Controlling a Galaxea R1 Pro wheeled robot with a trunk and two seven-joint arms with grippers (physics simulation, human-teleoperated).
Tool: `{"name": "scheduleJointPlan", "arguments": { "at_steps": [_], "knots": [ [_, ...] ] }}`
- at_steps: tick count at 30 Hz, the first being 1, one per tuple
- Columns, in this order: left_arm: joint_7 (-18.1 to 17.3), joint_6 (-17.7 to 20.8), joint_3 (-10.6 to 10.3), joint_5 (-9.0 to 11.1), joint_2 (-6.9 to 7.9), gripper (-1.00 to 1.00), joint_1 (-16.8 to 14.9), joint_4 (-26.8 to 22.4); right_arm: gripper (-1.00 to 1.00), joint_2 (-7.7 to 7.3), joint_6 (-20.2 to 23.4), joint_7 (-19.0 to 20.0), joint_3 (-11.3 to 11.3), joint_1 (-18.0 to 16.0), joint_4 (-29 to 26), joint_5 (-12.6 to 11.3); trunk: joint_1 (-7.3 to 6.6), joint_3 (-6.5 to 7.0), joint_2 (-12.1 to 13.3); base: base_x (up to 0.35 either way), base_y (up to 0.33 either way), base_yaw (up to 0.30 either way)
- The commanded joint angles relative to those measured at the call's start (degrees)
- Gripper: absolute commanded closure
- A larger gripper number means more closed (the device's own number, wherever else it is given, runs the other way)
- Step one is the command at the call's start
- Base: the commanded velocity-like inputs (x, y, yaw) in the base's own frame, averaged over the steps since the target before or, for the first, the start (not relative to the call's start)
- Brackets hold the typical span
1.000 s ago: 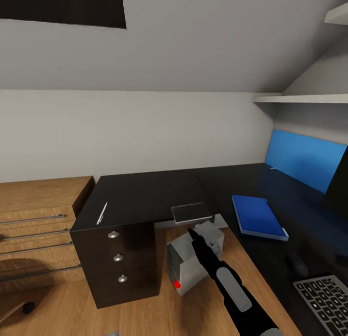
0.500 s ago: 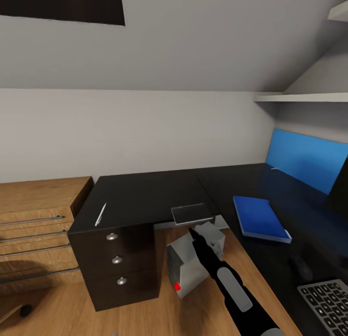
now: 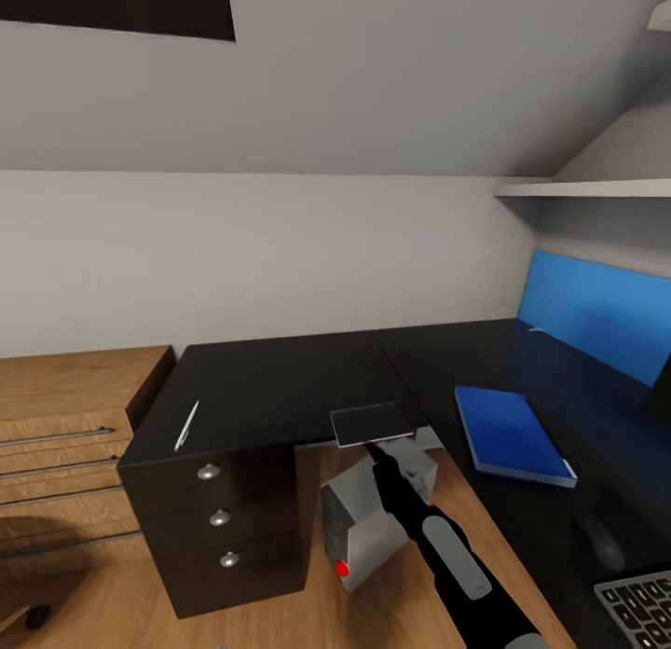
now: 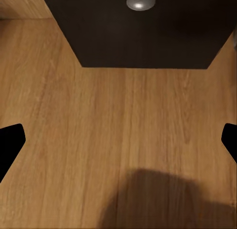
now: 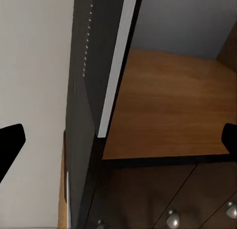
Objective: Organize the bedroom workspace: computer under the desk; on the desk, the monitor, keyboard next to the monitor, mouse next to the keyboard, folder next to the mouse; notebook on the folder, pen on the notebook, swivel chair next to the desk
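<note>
From the head camera, a black L-shaped tabletop [image 3: 280, 388] fills the corner under a sloped ceiling. A white pen [image 3: 186, 425] lies near its left edge above a block of three drawers [image 3: 216, 518]. A dark notebook [image 3: 370, 424] sits at the front edge, and the right arm [image 3: 438, 546] reaches up to just below it; whether its tip touches cannot be told. The grey computer [image 3: 359, 528] stands on the wood floor under the tabletop. A blue folder [image 3: 511, 434] lies further right, with the mouse [image 3: 601, 542] and keyboard [image 3: 643, 607] nearer.

Left wrist camera: fingers [image 4: 10, 142] spread apart over the floor [image 4: 118, 140], facing a drawer knob [image 4: 140, 2].

Right wrist camera: fingers [image 5: 10, 140] spread apart, holding nothing, beside the tabletop's edge.
</note>
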Motion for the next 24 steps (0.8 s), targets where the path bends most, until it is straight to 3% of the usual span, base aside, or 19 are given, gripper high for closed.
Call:
{"name": "scheduleJointPlan", "arguments": {
  "at_steps": [1, 24],
  "knots": [
    [0.39, 0.21, -0.20, 0.27, 0.07, -1.00, -0.01, -0.14, -1.00, -0.01, 0.46, 0.08, -0.01, -0.03, 0.00, -0.56, 0.01, -0.05, -0.02, 0.084, 0.000, 0.000],
    [0.08, -0.18, -0.20, 0.27, 0.06, -1.00, -0.01, -0.29, -1.00, 0.07, 1.08, 0.07, -0.01, -0.03, 0.97, -0.76, 0.67, -0.58, -1.23, 0.051, 0.000, 0.000]
  ]
}}
